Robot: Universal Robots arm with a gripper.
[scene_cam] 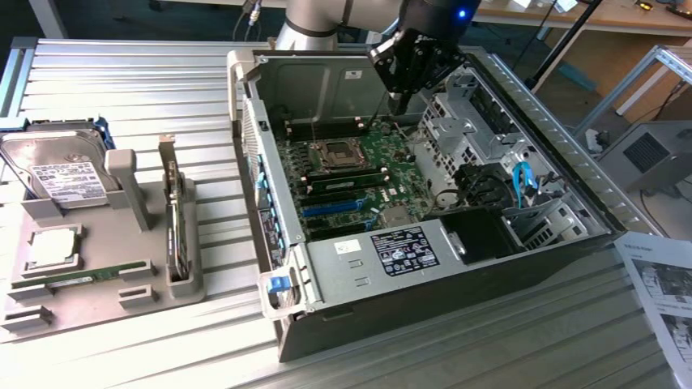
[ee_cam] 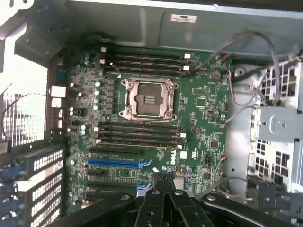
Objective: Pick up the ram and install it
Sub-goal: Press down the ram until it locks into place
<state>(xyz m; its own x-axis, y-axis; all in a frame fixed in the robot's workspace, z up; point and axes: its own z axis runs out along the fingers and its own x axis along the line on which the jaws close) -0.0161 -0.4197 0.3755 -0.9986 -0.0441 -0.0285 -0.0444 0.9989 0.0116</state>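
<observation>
The ram [scene_cam: 81, 278], a long thin green stick, lies flat in the grey holder tray [scene_cam: 103, 304] at the exterior view's left, far from the arm. My gripper [scene_cam: 400, 104] hangs over the open computer case [scene_cam: 357, 267], above the far part of the green motherboard [scene_cam: 373, 166]. Its black fingers meet with nothing between them, so the gripper [ee_cam: 165, 182] is shut and holds nothing. Below it in the wrist view lie the motherboard [ee_cam: 203, 109], the open processor socket [ee_cam: 148, 98] and two banks of black memory slots [ee_cam: 142, 132].
The tray also carries a hard drive [scene_cam: 60, 166], a square silver chip [scene_cam: 52, 247] and an upright card with a metal bracket [scene_cam: 173, 215]. Inside the case, a drive cage [scene_cam: 465, 130] and cables [ee_cam: 246, 52] stand beside the motherboard. A printed sheet [scene_cam: 659, 284] lies at the right.
</observation>
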